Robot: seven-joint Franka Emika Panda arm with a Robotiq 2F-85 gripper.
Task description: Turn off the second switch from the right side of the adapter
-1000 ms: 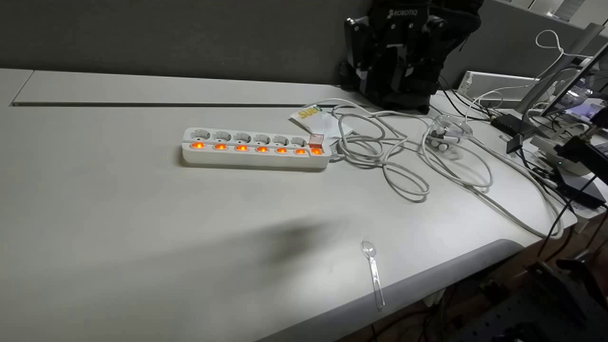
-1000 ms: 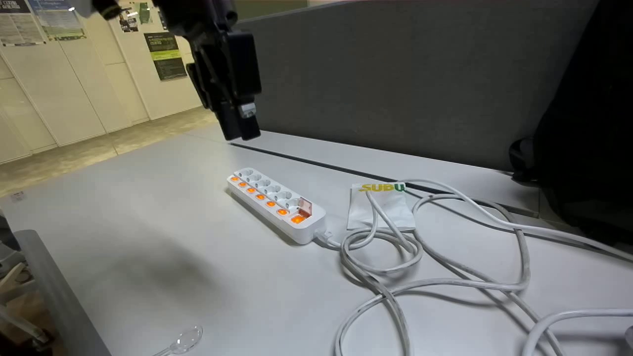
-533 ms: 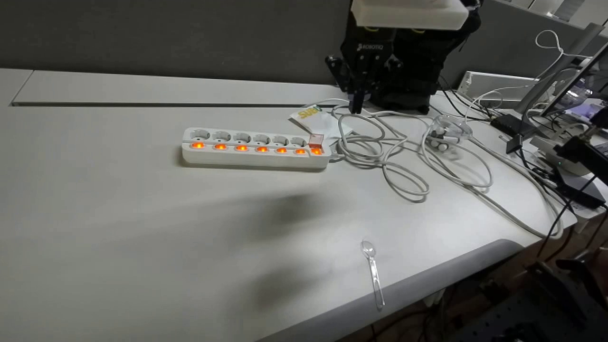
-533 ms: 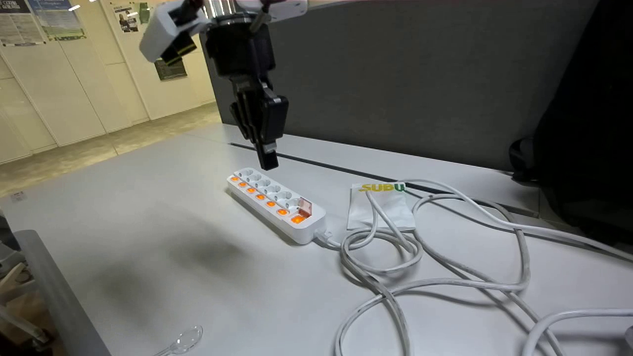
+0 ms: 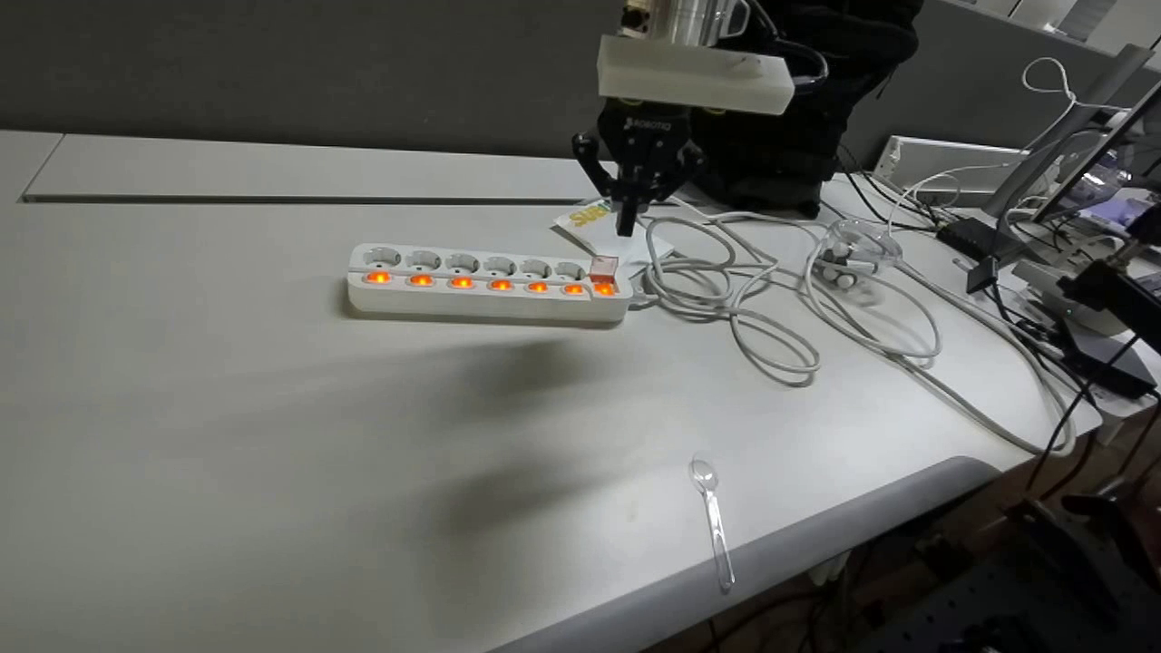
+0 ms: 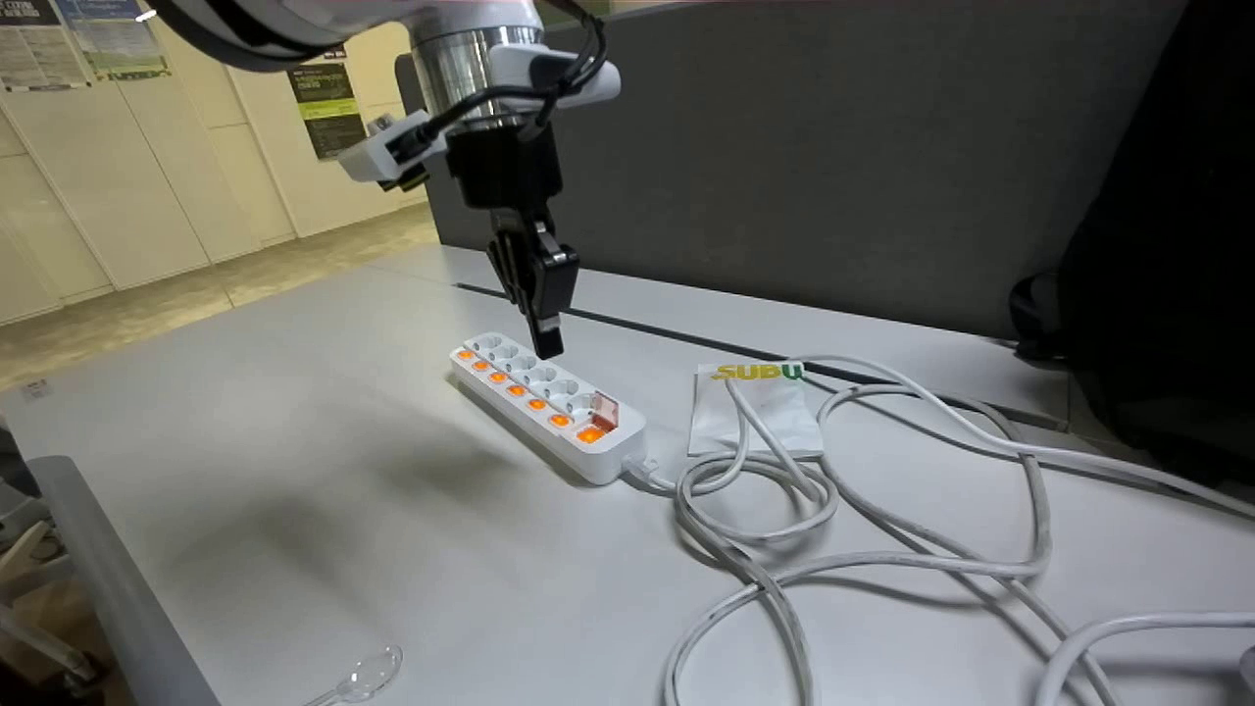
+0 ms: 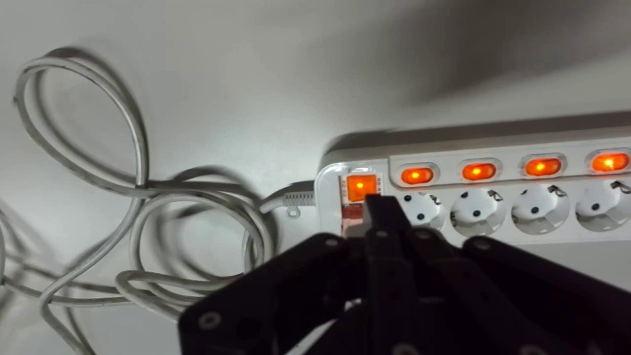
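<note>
Pale grey bench [image 5: 227, 408] with a rounded, darker edge. Near that edge, in an exterior view, lies a clear plastic spoon [image 5: 712, 521]. Farther in sits a long white plastic power strip [image 5: 490, 308] with a row of round sockets [image 7: 478, 212] and seven glowing orange switches [image 5: 463, 282]. Six are oval; the one at the cord end is a square switch [image 7: 361, 187] with a see-through reddish cover [image 6: 606, 409] raised beside it. Next to it, the second switch from the cord end [image 7: 417, 175] is a lit oval.

Above that end of the strip hangs the black two-fingered end effector [image 5: 626, 222], pointing down and clenched, pinched to a single narrow tip. In both exterior views the tip is apart from the strip; in the wrist view it overlaps the strip between the square switch and the nearest socket. Over it, the arm's silver metal wrist [image 6: 446, 74] stands slightly off upright, with a white block [image 5: 694, 77] fixed crosswise.

A looped off-white cord [image 6: 902, 561] runs from the strip across the bench, over a white paper packet [image 6: 775, 407] printed in yellow and green. Farthest back, a large black fabric bag [image 5: 771, 172] stands near a dark grey partition [image 5: 317, 73].
</note>
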